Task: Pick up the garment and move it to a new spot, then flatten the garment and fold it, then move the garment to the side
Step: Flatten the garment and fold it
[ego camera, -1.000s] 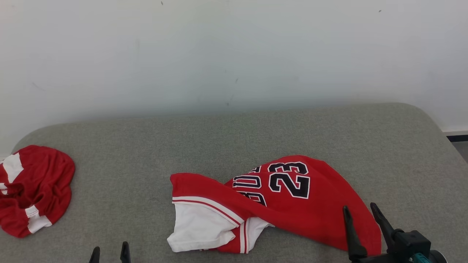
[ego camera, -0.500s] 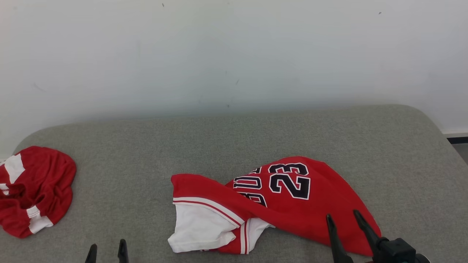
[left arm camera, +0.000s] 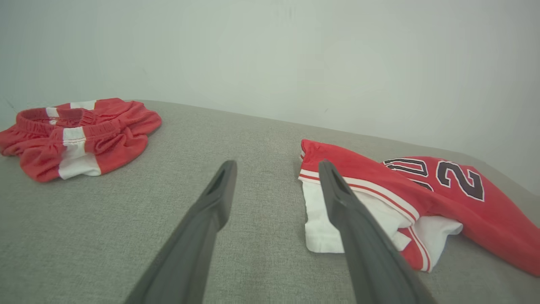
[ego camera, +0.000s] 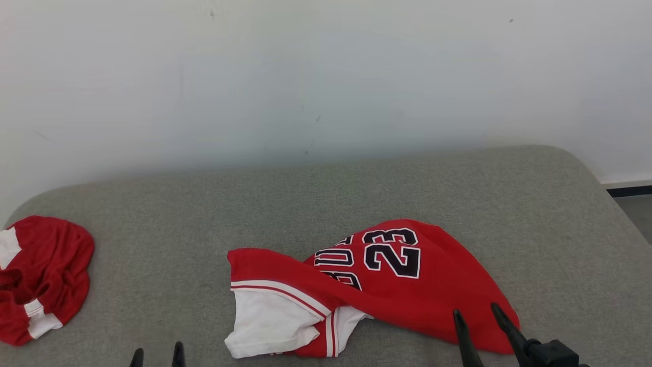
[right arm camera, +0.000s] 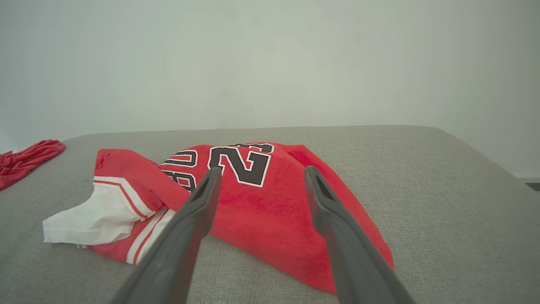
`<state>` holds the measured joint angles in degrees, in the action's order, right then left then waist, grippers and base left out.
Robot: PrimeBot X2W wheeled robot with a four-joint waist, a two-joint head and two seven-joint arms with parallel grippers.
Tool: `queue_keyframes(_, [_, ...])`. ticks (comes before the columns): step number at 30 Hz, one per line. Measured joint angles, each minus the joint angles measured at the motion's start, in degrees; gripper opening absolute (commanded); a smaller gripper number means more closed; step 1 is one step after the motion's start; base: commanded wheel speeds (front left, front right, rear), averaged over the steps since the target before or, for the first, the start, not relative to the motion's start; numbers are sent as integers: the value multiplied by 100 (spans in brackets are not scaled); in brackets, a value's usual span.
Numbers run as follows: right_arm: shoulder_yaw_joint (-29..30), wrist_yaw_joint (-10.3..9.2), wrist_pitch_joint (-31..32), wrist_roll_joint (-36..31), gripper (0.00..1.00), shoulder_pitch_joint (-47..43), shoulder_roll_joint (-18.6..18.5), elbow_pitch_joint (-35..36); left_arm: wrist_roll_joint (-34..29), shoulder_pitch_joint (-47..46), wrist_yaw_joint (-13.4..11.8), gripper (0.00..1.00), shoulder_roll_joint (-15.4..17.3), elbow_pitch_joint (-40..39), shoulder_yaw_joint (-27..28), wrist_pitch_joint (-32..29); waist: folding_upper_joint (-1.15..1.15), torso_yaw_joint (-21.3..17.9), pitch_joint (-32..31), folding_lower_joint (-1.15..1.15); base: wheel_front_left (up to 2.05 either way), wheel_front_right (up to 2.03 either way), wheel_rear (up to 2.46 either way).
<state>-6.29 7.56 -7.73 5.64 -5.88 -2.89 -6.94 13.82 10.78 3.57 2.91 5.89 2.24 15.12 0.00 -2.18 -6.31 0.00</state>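
Pointing forward, left jaws and right jaws gape empty near the garment (ego camera: 433,295).

"23" on red jersey (ego camera: 407,285)

Off at the left end lies a crumpled pair of red shorts (ego camera: 43,278) with white side panels, its gathered waistband bunched up and opening upward. It rests on a counter (ego camera: 356,193) covered in grey woven fabric, with rounded far corners. A plain white wall (ego camera: 326,76), lightly scuffed, rises just behind. At the far right a dark skirting strip (ego camera: 629,191) runs above grey floor (ego camera: 637,210).
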Motion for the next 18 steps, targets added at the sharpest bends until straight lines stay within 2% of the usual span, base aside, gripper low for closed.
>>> queue_keyframes(8, [528, 0, 653, 38, 100, 67, 0, -348, 213, -353, 27, 100, -3, 653, -482, -263, 0, -145, 120, 0, 0, 0, 0])
queue_keyframes(14, [912, -1, 1193, -211, 100, 241, -4, -808, 485, -1100, -163, 100, -4, 1560, -726, -649, 0, -237, 363, 0, 0, 0, 0])
queue_keyframes(18, [1038, -1, 1312, -235, 100, 420, -3, -1039, 715, -1457, -203, 100, -4, 2039, -816, -755, 1, -318, 555, 0, 0, 0, 0])
